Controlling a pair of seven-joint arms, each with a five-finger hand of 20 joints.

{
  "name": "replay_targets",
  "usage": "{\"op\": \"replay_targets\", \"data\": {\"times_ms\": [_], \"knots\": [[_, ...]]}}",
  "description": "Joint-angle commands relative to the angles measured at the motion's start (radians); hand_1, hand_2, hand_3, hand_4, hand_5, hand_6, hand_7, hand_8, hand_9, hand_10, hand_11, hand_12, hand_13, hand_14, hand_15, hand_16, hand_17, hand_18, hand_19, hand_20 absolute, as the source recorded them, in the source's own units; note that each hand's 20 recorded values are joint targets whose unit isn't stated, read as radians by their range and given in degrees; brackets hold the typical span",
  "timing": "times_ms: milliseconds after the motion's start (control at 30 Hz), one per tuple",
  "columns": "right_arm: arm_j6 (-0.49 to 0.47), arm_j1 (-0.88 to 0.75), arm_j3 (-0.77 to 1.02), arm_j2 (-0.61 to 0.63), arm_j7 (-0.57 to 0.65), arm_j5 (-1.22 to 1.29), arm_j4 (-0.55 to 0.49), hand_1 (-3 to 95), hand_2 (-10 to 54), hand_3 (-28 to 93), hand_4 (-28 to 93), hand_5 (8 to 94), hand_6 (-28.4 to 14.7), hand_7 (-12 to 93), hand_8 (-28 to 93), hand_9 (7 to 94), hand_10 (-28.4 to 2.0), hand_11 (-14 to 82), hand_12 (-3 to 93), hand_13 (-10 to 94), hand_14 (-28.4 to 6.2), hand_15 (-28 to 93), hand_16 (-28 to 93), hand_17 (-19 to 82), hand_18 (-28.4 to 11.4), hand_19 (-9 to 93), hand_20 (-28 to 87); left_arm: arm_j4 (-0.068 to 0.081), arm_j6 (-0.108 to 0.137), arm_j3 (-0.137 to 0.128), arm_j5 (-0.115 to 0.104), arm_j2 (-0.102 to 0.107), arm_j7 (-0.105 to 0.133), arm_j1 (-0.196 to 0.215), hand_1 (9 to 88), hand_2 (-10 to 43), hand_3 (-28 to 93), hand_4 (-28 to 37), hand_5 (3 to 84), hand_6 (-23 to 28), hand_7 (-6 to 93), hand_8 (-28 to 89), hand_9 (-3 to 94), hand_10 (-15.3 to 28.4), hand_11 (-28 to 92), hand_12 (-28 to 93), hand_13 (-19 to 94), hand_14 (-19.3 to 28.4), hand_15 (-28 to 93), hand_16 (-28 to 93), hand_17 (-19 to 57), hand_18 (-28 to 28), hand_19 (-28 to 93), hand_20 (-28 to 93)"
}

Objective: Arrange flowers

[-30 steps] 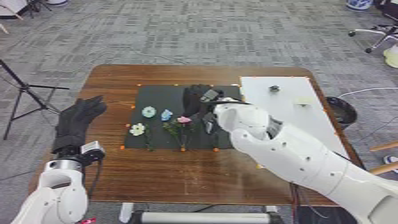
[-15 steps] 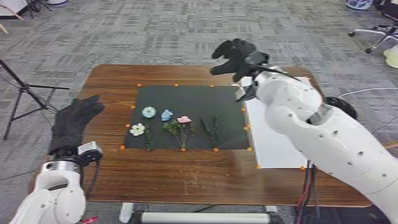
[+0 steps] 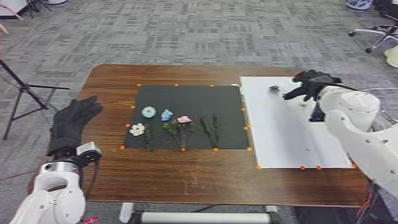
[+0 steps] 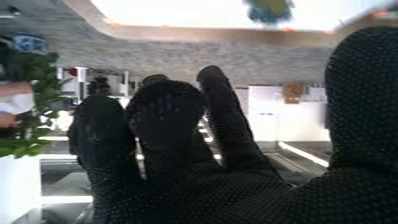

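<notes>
The right hand (image 3: 313, 83) is over the far part of the white sheet (image 3: 289, 145), its fingers loosely extended and the thumb apart, near a small dark object (image 3: 274, 89) lying there. Beside the sheet, the black mat (image 3: 218, 97) bears a pale blue flower (image 3: 148, 112), a blue flower (image 3: 166, 115), a white flower (image 3: 138, 130), a pink flower (image 3: 184, 119) and leafy green stems (image 3: 210, 131); left of the mat, the left hand (image 3: 70, 125) has its fingers straight.

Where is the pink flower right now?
In the head view, the pink flower lies on the black mat, between the deeper-blue flower at left and green stems at right.
</notes>
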Motion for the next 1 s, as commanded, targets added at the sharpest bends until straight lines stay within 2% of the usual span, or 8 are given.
{"op": "replay_targets", "data": {"times_ms": [33, 200, 367, 533, 633, 733, 800, 1000], "knots": [[0.089, -0.062, 0.0, 0.007, 0.038, 0.005, 0.013, 28.6, -9.5, 60, -18, 43.0, -2.1, 7, -4, 43.1, -16.0, 5.1, 14.2, 80, -4.2, 72, 29, 50, -21.3, 93, 59, -0.011, -0.005, -0.006, -0.001, -0.012, 0.001, 0.012, 22.6, 14.0, 67, -28.3, 53.9, 3.9, 13.7, -7, 50.9, 15.2, 23, 13, 38, 18.3, 26, 0, 5.7, 13.6, 16, 19], [0.207, -0.089, -0.056, 0.026, 0.046, -0.04, 0.021, 40.8, -9.5, 65, -18, 52.7, 0.1, 13, -7, 54.3, -13.6, 9.2, 17.7, 82, -2.6, 73, 29, 54, -19.3, 93, 62, -0.012, -0.012, -0.006, 0.0, -0.014, -0.004, 0.018, 22.6, 13.9, 67, -28.3, 53.9, 3.9, 13.7, -7, 50.9, 15.2, 23, 13, 38, 18.3, 26, 0, 5.5, 13.7, 16, 19], [0.198, -0.107, -0.06, 0.019, 0.053, -0.068, 0.025, 52.8, -9.5, 68, -19, 58.9, 2.3, 18, -9, 60.5, -12.1, 12.7, 18.3, 84, -1.5, 73, 29, 56, -18.2, 93, 63, -0.012, -0.014, -0.009, 0.001, -0.013, -0.009, 0.017, 22.6, 13.9, 67, -28.3, 53.9, 4.0, 13.6, -7, 50.9, 15.2, 23, 13, 38, 18.3, 26, 0, 5.4, 13.7, 16, 19], [0.199, -0.133, -0.061, 0.022, 0.053, -0.075, 0.023, 58.5, -9.5, 66, -20, 60.7, 2.8, 20, -6, 62.1, -11.9, 13.5, 18.1, 84, -1.0, 73, 29, 56, -17.6, 93, 63, -0.013, -0.018, -0.011, 0.003, -0.015, -0.015, 0.023, 22.7, 13.9, 67, -28.3, 53.7, 3.9, 13.6, -7, 50.8, 15.3, 23, 13, 38, 18.3, 26, 0, 5.4, 13.8, 16, 19], [0.254, -0.144, -0.069, 0.02, 0.029, -0.101, 0.039, 60.0, -9.5, 65, -19, 61.7, 2.7, 20, -2, 64.0, -11.4, 13.6, 18.9, 85, -0.9, 73, 29, 56, -17.4, 93, 63, -0.012, -0.014, -0.011, 0.0, -0.014, -0.015, 0.022, 22.7, 13.9, 67, -28.3, 53.8, 4.0, 13.5, -7, 50.8, 15.2, 23, 13, 38, 18.4, 26, 0, 5.3, 13.8, 16, 19], [0.334, -0.145, -0.087, 0.021, 0.016, -0.113, 0.063, 65.3, -9.5, 56, -16, 66.9, 2.2, 21, 5, 73.8, -9.8, 6.1, 29.8, 86, -0.1, 72, 29, 57, -16.9, 93, 63, -0.009, -0.019, -0.008, 0.001, -0.011, -0.021, 0.016, 22.7, 13.9, 67, -28.3, 53.8, 4.0, 13.5, -7, 50.8, 15.2, 23, 13, 38, 18.4, 26, 0, 5.3, 13.8, 16, 19], [0.387, -0.143, -0.098, 0.026, 0.006, -0.107, 0.073, 67.1, -9.5, 53, -16, 72.9, 2.0, 22, 7, 80.6, -8.9, 5.8, 33.2, 88, 0.4, 71, 30, 59, -16.7, 93, 63, -0.008, -0.022, -0.008, 0.005, -0.012, -0.022, 0.014, 22.7, 13.9, 67, -28.3, 53.8, 4.0, 13.5, -7, 50.8, 15.3, 23, 13, 38, 18.4, 26, 0, 5.3, 13.8, 16, 19], [0.51, -0.086, -0.146, 0.049, -0.016, -0.073, 0.07, 68.0, -9.5, 53, -15, 77.0, 1.4, 21, 6, 84.8, -8.7, 6.8, 35.5, 90, 0.9, 70, 30, 60, -16.5, 93, 63, -0.012, -0.012, -0.01, -0.001, -0.009, -0.017, 0.015, 22.6, 13.9, 67, -28.3, 53.7, 4.1, 13.4, -7, 50.7, 15.3, 23, 13, 38, 18.4, 26, 0, 5.4, 13.8, 16, 18]]}}
